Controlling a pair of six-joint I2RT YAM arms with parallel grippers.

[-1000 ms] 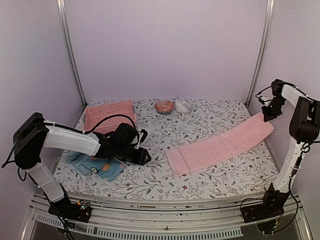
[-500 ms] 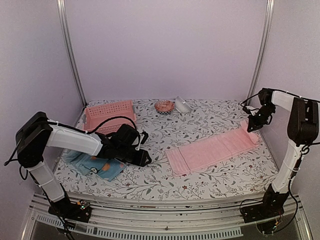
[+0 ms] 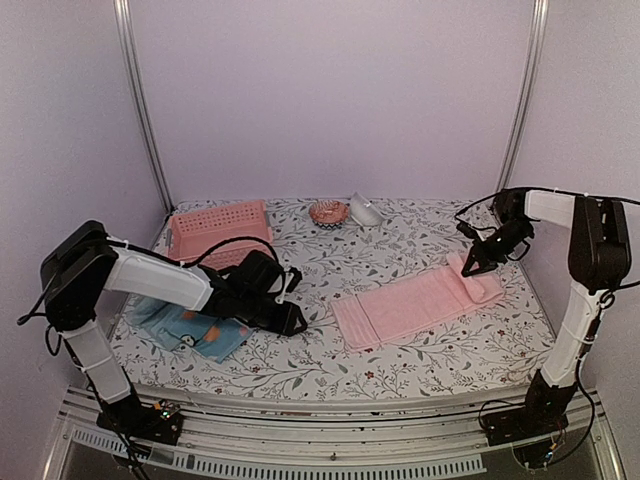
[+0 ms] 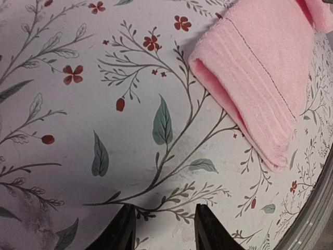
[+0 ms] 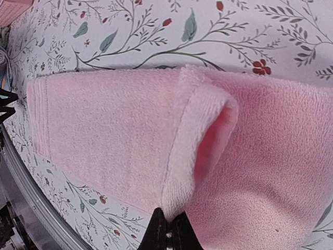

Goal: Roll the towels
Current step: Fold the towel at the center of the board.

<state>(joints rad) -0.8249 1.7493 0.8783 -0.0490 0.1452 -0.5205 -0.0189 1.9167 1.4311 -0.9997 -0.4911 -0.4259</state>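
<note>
Jaws on your right gripper (image 3: 470, 268) pinch the right end of the pink towel (image 3: 405, 307), folded leftward to start the roll. Your left gripper (image 3: 291, 321) hangs part-open and empty over the bench (image 3: 300, 372) near its left end, likely to pin it.

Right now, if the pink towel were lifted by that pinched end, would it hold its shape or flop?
Probably flop: the pink towel curls over in a soft loop where the right end effector pinches it. Its fluffy pile suggests light and grippy. Pushed, it would likely bunch, not slide.
</note>
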